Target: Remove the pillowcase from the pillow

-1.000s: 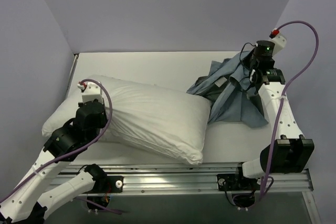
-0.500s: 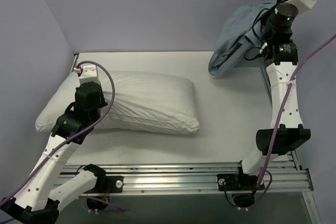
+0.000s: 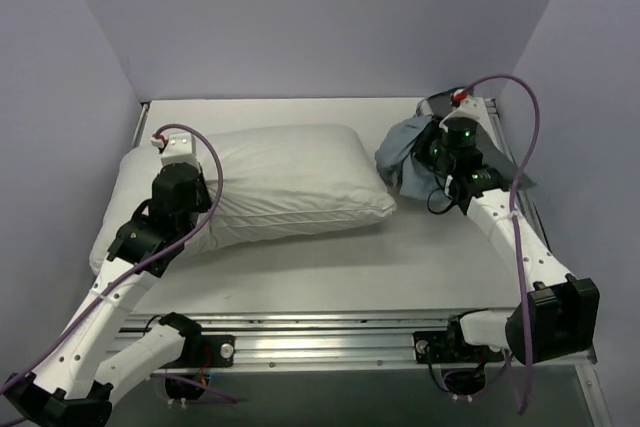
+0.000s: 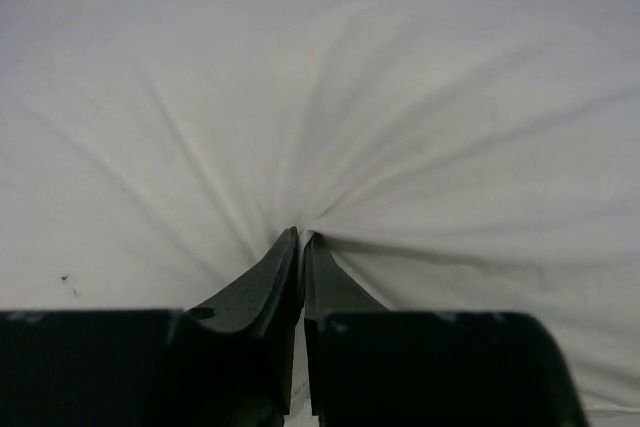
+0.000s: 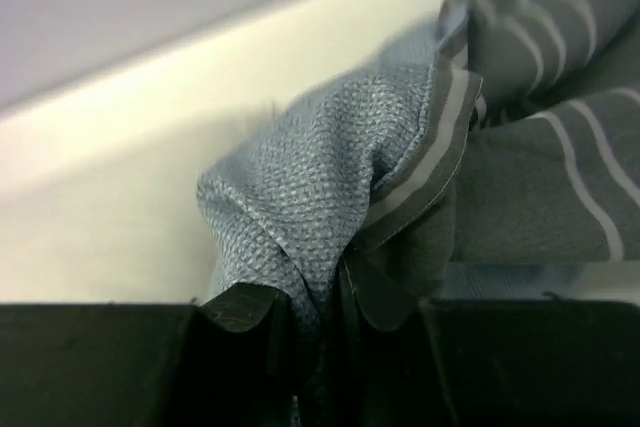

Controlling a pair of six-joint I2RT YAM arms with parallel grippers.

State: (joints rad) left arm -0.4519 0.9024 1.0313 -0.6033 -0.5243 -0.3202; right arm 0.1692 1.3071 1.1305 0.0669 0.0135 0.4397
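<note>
Fabric pinched: left claw [image 4: 301, 239] pillow [image 4: 420, 97]; right claw [image 5: 318, 295] pillowcase [image 5: 320, 162]

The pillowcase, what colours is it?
Pillowcase: blue one side, grey with pale stripes the other; clearest in right wrist view.

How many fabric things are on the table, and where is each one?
2: the white pillow on the left side, the blue-grey pillowcase bunched at the right rear. None seems hidden.

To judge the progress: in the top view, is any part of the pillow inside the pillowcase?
No: the pillow lies bare and white, and the pillowcase is bunched up beside it, to its right.
</note>
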